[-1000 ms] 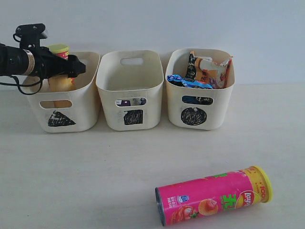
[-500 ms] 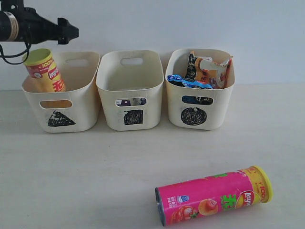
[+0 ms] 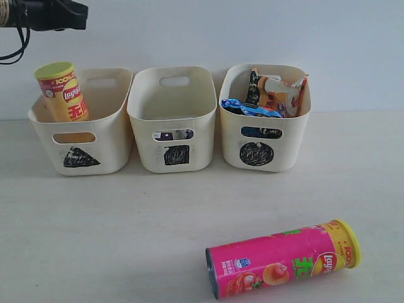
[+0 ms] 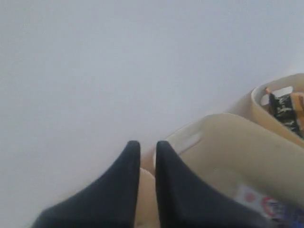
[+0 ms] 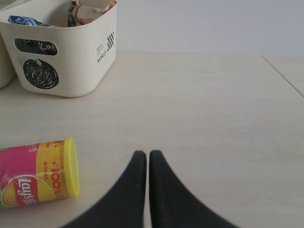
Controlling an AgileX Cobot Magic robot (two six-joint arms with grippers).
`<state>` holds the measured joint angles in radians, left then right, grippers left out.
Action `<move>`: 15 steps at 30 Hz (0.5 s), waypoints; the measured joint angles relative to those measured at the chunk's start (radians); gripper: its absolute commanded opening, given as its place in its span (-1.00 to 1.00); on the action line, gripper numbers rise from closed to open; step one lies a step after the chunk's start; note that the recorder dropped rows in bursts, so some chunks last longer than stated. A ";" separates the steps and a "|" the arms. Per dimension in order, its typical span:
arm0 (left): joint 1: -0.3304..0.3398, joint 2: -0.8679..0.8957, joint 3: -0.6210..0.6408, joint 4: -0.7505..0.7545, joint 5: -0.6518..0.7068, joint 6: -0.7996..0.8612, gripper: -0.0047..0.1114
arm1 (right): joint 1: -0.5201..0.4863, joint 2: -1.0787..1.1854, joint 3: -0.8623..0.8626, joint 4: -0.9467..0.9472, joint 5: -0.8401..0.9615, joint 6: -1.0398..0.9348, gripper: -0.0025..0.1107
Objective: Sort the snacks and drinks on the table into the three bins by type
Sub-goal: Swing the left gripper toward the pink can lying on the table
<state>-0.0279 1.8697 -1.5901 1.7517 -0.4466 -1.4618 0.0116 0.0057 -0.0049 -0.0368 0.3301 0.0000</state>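
Observation:
The yellow chip tube (image 3: 63,91) with its lime lid leans in the triangle bin (image 3: 107,151) at the left, free of any gripper. My left gripper (image 3: 82,16) (image 4: 147,144) hovers high above that bin, its jaws drawn together with nothing between them. The pink chip tube (image 3: 284,265) (image 5: 33,173) lies on its side on the table (image 3: 126,227) at the front right. Beside the tube's yellow lid, my right gripper (image 5: 142,154) is shut and empty. Noodle packets (image 3: 278,91) fill the circle bin (image 3: 287,145). A carton (image 3: 172,134) shows through the slot of the square bin (image 3: 189,158).
The three bins stand in a row against the pale back wall. A table seam (image 5: 285,76) runs at the far right of the right wrist view. The right arm does not show in the exterior view.
My left gripper let go of the yellow tube in the triangle bin, rose up and away to the left, and its jaws closed. The pink tube and right gripper stayed still.

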 measured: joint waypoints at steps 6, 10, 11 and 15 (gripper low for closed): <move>-0.006 -0.045 0.000 0.002 0.285 0.234 -0.84 | 0.000 0.000 0.000 0.000 0.000 0.000 -0.96; -0.006 -0.059 0.000 -0.016 0.597 0.278 -0.84 | 0.000 0.000 0.000 0.000 0.000 0.000 -0.96; -0.006 -0.059 0.000 -0.048 0.669 0.291 -0.84 | 0.000 0.000 0.000 0.000 0.000 0.000 -0.96; -0.002 -0.059 0.000 -0.248 0.828 0.435 -0.84 | 0.000 0.000 0.000 0.000 0.000 0.000 -0.96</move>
<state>-0.0298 1.8109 -1.5901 1.5038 0.3815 -1.0270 0.0116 0.0057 -0.0049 -0.0368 0.3301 0.0000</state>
